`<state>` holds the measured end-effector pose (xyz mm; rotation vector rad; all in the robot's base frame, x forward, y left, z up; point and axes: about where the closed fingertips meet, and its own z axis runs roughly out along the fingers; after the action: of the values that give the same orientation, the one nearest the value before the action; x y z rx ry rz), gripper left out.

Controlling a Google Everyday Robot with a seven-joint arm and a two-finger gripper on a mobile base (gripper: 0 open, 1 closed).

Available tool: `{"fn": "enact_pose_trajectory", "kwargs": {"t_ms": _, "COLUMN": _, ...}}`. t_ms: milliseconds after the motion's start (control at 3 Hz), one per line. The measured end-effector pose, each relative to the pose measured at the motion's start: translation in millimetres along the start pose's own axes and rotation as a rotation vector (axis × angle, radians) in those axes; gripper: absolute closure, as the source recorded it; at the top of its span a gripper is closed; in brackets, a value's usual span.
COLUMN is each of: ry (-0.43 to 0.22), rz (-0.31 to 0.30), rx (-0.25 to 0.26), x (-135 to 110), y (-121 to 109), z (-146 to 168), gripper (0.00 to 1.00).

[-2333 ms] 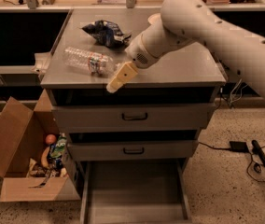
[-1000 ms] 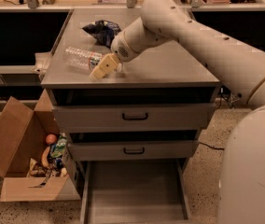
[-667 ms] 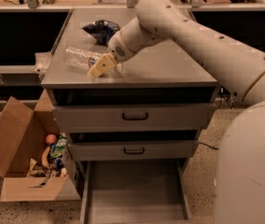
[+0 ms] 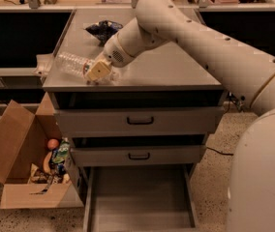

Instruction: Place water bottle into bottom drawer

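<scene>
The water bottle [image 4: 70,63] lies on its side on the grey cabinet top [image 4: 176,66], near the front left corner. My gripper [image 4: 98,71] is at the bottle's right end, over its label band and touching or nearly touching it. The arm reaches in from the right. The bottom drawer [image 4: 140,199] is pulled open below, with a bare grey floor.
A dark blue snack bag [image 4: 103,30] lies at the back of the cabinet top. Two upper drawers [image 4: 140,121] with black handles are shut. An open cardboard box [image 4: 26,161] with food items stands on the floor to the left of the cabinet.
My gripper has moved left along the cabinet top and now sits against the bottle's right end. The bottle has shifted a little to the left.
</scene>
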<state>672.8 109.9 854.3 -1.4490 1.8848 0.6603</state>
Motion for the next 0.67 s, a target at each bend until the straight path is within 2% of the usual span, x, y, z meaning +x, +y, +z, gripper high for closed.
{"fn": "enact_pose_trajectory", "kwargs": {"t_ms": 333, "ry": -0.007, "rz": -0.031, "rx": -0.034, "x": -2, "y": 17, "z": -4, "gripper": 0.94}}
{"fn": "enact_pose_trajectory", "kwargs": {"t_ms": 667, "ry": -0.051, "rz": -0.075, "rx": -0.031, "x": 5, "y": 37, "z": -28, "gripper": 1.00}}
